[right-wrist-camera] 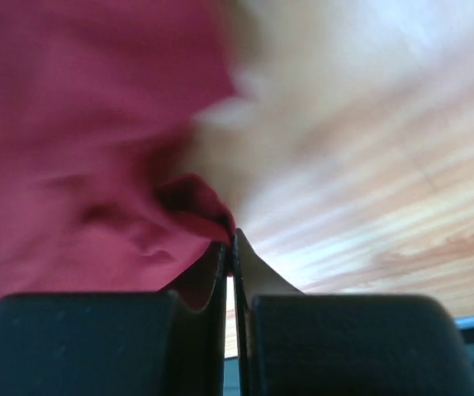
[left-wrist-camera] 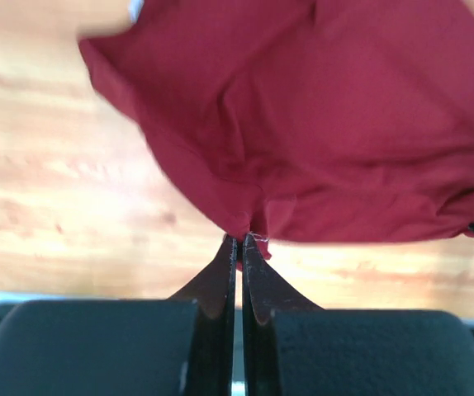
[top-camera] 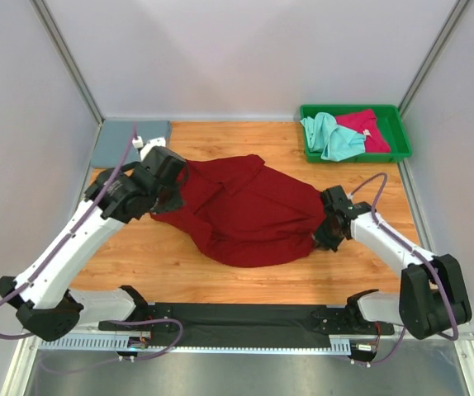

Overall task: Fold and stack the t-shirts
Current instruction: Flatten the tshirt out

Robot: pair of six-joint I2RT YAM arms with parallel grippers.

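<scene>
Dark red shirt (top-camera: 249, 210): lies spread and rumpled across the middle of the table (top-camera: 163, 268), stretched between the two grippers, its left end raised toward the left arm. In the left wrist view the shirt (left-wrist-camera: 319, 124) hangs over the wood with folds running across it. In the right wrist view the shirt (right-wrist-camera: 80, 148) fills the left half, badly blurred.

Left gripper (top-camera: 173, 183): at the shirt's left edge. In its wrist view the gripper (left-wrist-camera: 239, 241) has its fingers pressed together, with a pinch of the shirt's hem caught at the tips.

Right gripper (top-camera: 326, 229): at the shirt's right edge, low over the table. In its wrist view the gripper (right-wrist-camera: 229, 241) is closed, a small fold of red cloth clamped at the tips.

Grey-blue shirt (top-camera: 130, 142): flat at the far left corner, just beyond the left gripper.

Tray (top-camera: 398, 124): far right corner, a small gap from the red shirt. It holds the mint shirt (top-camera: 329, 136), bunched at its left side, and the pinkish-red shirt (top-camera: 367, 128), touching it on the right.
</scene>
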